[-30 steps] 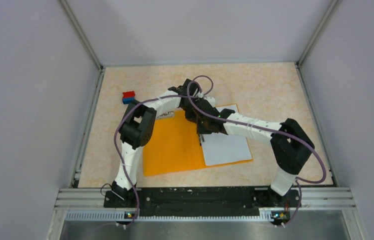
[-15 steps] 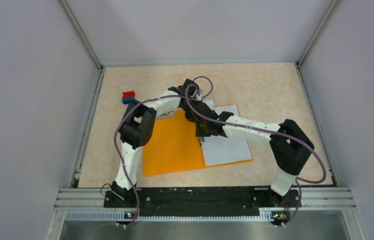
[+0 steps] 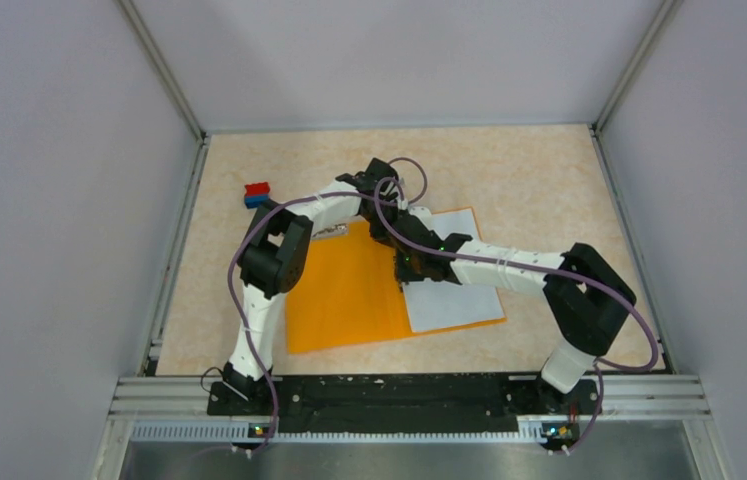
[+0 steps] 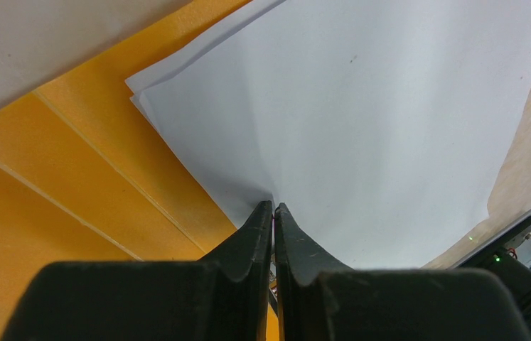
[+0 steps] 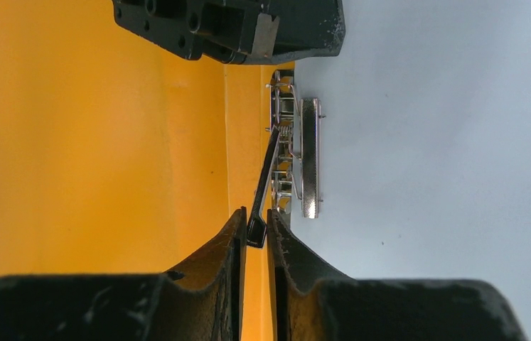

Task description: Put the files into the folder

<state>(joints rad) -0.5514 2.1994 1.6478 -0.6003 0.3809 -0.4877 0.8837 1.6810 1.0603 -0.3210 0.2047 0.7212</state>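
Note:
The orange folder (image 3: 344, 290) lies open on the table, with the white files (image 3: 454, 295) on its right half. My left gripper (image 3: 396, 207) is at the far end of the sheets. In the left wrist view its jaws (image 4: 274, 207) are shut at the edge of the files (image 4: 376, 121), which crease at the tips. My right gripper (image 3: 407, 272) is over the spine. In the right wrist view it (image 5: 256, 224) is shut on the black lever (image 5: 266, 170) of the metal clip (image 5: 303, 153), beside the files (image 5: 447, 177) and the folder (image 5: 84, 142).
A small red-and-blue block (image 3: 257, 193) sits at the far left of the table. Grey walls close in the table on three sides. The two arms cross over the folder's far end. The left gripper's body (image 5: 248, 28) shows at the top of the right wrist view.

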